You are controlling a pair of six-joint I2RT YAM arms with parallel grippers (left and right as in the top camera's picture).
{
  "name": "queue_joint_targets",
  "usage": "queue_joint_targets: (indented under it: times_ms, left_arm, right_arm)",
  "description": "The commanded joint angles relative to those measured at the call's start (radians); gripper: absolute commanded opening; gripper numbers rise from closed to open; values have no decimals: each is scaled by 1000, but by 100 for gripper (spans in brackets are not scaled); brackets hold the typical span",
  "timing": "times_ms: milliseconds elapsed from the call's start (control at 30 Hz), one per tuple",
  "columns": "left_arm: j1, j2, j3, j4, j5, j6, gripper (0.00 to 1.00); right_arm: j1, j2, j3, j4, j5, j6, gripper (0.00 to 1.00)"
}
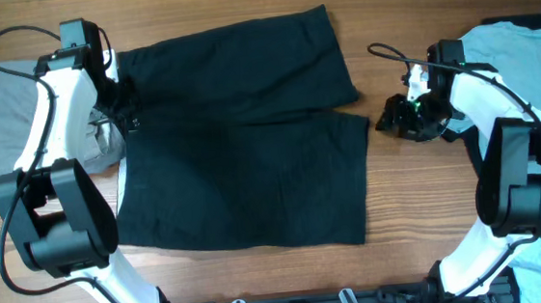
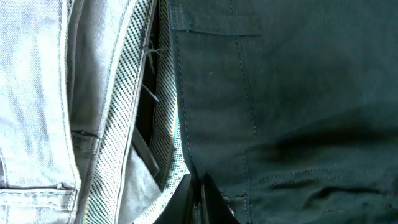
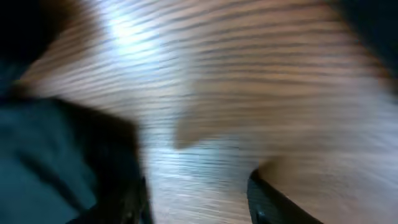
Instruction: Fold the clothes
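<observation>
1. Since the black shorts (image 1: 251, 143) lie spread flat mid-desk, one leg toward the near edge, the other toward the far edge and the waistband to the left, no fold looks made yet. I judge the whole job remains.
2. Just off the leg hems, toward the right edge, the right gripper (image 1: 391, 120) hovers over bare desk (image 1: 420, 207), its fingers (image 3: 273, 208) set wide with nothing between them.
3. Farther back, toward the far-left corner, the left gripper (image 1: 124, 115) sits at the waistband, fingers (image 2: 186, 199) drawn together. Whether cloth is pinched I cannot tell.
4. Only the left wrist view shows the checked lining (image 2: 118, 143) of a grey garment (image 1: 6, 114) touching the shorts. Only overhead shows a pale blue garment (image 1: 524, 54) at the right edge.
</observation>
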Motion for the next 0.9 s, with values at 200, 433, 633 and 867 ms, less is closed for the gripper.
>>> queue_joint_targets:
  times_ms: [200,433,633,867]
  left_arm:
    - [5,-13,19,3,7,-10,4]
    - [5,-13,19,3,7,-10,4]
    - [5,-13,19,-17,7,-10,4]
    - [5,-13,19,-19,8,-10,4]
  right_arm:
    - [103,108,-71,-37,266,124,56]
    - [217,108,-71,-48,454,170,55]
    - [238,108,-69,-73,544,178,56]
    - [238,105,-27,-40,268,-44,60]
